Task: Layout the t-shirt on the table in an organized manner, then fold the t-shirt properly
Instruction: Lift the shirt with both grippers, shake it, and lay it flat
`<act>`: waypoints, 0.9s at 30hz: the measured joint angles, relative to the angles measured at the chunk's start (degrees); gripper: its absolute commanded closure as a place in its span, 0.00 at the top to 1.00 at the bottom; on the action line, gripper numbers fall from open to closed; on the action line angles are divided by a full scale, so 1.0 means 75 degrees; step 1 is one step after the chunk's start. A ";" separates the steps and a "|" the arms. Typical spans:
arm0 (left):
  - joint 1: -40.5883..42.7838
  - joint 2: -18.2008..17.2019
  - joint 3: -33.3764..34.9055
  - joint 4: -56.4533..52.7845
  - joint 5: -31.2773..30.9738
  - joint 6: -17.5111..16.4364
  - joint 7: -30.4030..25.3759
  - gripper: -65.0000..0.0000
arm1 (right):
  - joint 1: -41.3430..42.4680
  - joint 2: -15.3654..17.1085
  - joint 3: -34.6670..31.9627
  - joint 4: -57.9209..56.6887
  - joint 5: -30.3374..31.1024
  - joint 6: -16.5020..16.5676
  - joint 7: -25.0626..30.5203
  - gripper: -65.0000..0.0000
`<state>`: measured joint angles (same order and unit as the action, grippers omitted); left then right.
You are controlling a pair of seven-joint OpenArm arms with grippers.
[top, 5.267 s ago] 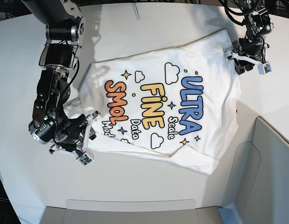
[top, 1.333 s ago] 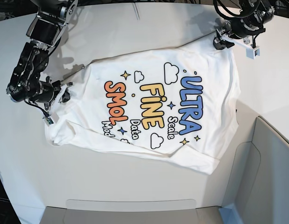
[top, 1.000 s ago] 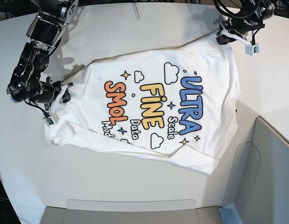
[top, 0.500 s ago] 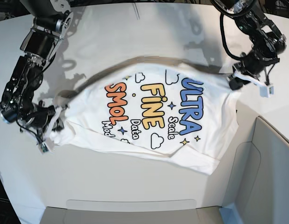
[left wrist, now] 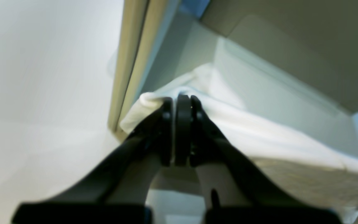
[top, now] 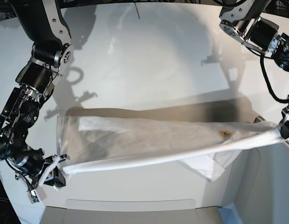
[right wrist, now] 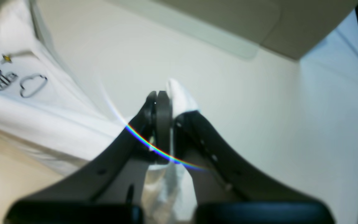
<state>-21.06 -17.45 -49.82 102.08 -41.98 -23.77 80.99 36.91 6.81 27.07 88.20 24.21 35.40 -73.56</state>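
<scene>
Base view: both tools, left tool and right tool, are pinching the t-shirt, stretching it lengthwise above the worktop.

Left tool cut by base edge; t-shirt print hidden.

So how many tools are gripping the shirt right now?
2. The left tool pinches the white cotton t-shirt at the base view's right; the right tool at its left.
</scene>
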 measured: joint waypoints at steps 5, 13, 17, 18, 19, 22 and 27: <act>-0.1542 -0.0087 0.0749 -0.0603 0.0050 0.0012 0.0047 0.00 | 0.1192 -0.0268 0.0691 -0.1061 -0.0198 -0.1046 0.0207 0.00; -0.3972 -0.0154 0.2500 -0.2862 0.2183 0.0425 0.0254 0.00 | 0.2212 0.0085 -0.0484 -0.3319 -0.0128 -0.1641 0.1556 0.00; -0.4811 -0.0358 0.2736 -0.4680 0.2436 0.0364 -0.1011 0.00 | 0.3421 0.0428 -0.0452 -0.5450 -0.0096 -0.1967 0.2897 0.00; -0.5094 -0.0393 0.2736 -0.5129 0.2570 0.0370 -0.1174 0.00 | 0.3756 0.0484 -0.0449 -0.6003 -0.0128 -0.1985 0.3209 0.00; -0.5310 -0.0408 0.2739 -0.5464 0.2649 0.0405 -0.1285 0.00 | 0.3995 0.0487 -0.0458 -0.6423 -0.0149 -0.1982 0.3608 0.00; -0.5805 -0.0443 0.2771 -0.6210 0.2457 0.0306 -0.1612 0.00 | 0.4412 0.0466 -0.0484 -0.7207 -0.0198 -0.1985 0.4339 0.00; -0.6050 -0.0586 0.2812 -0.5919 0.1985 0.0093 -0.1591 0.00 | 0.4736 0.0577 -0.0481 -0.7131 -0.0189 -0.1985 0.4744 0.00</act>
<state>-66.43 -21.85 -28.73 57.69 -27.09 -23.07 69.06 72.42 11.14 23.46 34.72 22.79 20.51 -37.98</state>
